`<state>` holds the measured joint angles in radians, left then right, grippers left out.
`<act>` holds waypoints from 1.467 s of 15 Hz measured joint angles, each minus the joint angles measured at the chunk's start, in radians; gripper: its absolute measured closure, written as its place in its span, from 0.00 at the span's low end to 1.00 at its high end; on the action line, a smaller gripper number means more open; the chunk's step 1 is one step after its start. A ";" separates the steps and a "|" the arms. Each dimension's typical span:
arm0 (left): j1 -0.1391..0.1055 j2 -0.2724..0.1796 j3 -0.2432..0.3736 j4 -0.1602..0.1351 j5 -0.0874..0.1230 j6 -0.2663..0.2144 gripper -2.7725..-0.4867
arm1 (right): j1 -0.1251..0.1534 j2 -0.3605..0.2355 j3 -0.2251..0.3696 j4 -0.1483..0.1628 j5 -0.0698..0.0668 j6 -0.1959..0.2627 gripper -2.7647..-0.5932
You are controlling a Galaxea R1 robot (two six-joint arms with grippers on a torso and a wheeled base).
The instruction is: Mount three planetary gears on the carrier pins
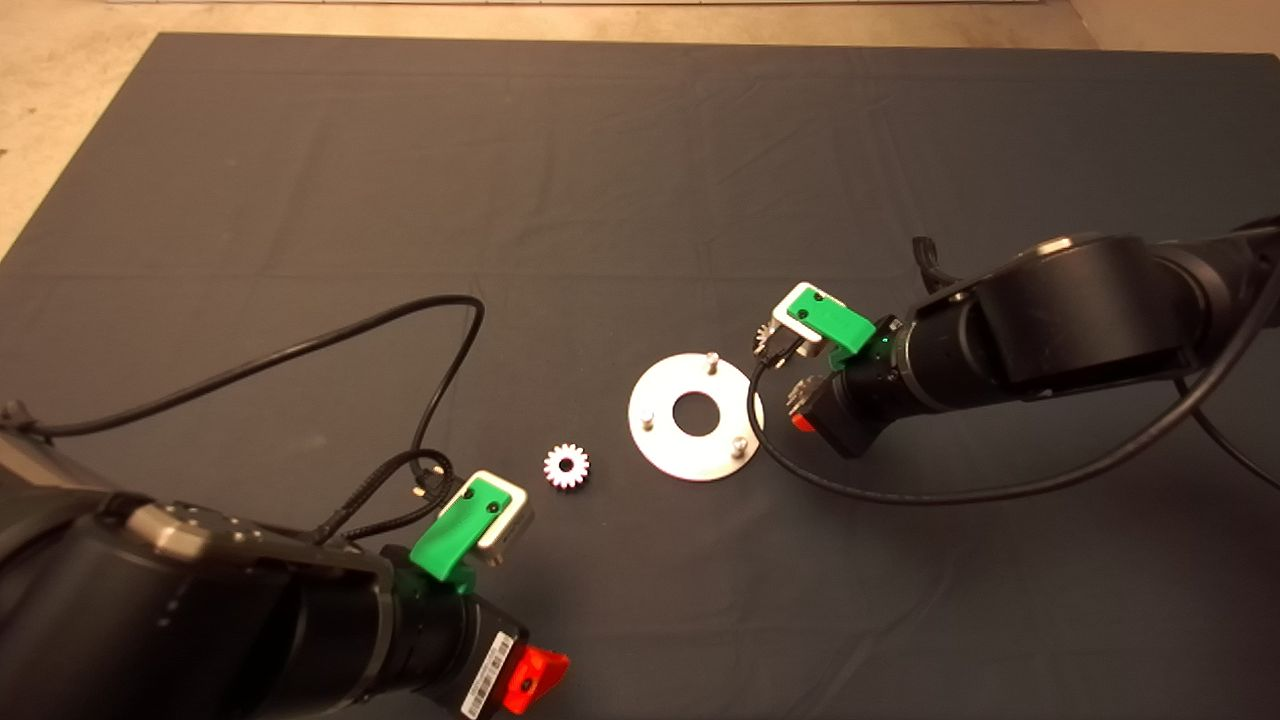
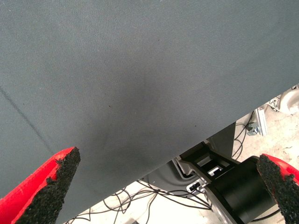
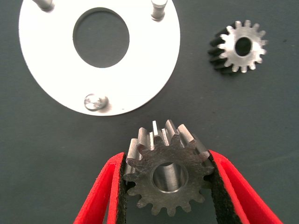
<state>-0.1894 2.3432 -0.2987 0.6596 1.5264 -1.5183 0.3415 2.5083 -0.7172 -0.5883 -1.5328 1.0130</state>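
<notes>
While the right jaws [image 3: 169, 186] clamp a steel planetary gear [image 3: 167, 173] between their black pads, its bore facing the wrist camera, the part hangs just off the rim of the carrier disc [image 3: 140, 88] and no pin carries a gear yet. All three carrier pins [image 1: 711, 358] stand bare in a triangle around the disc's centre hole. A second gear [image 3: 239, 46] lies flat on the dark mat [image 1: 640, 180], near the disc on the side towards the left arm; in the head view it shows as a bright toothed wheel [image 1: 567, 466]. A third gear stands on the mat by the disc's back right edge, partly hidden by the right wrist camera in the head view. The main risk, as I judge it, is misalignment: the bore is only slightly wider than a pin, so a small tilt or offset could land the gear on a pin's top, jam it, or push the loose disc across the mat. The pads grip on the teeth alone, so the gear could also twist in the grip under contact. The right arm reaches in from the right, its wrist bent down and its gripper [image 1: 775, 345] low beside the disc's far edge. The left gripper [image 1: 480, 520] waits low near the bench's front edge, short of the loose gear, its jaws spread wide and empty over the mat.
</notes>
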 joint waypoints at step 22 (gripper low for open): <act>0.000 -0.001 0.000 0.000 0.000 -0.003 0.01 | -0.073 0.146 -0.092 0.049 -0.001 0.024 0.82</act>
<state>-0.1896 2.3425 -0.2987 0.6596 1.5268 -1.5211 0.2682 2.6540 -0.8091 -0.5396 -1.5340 1.0366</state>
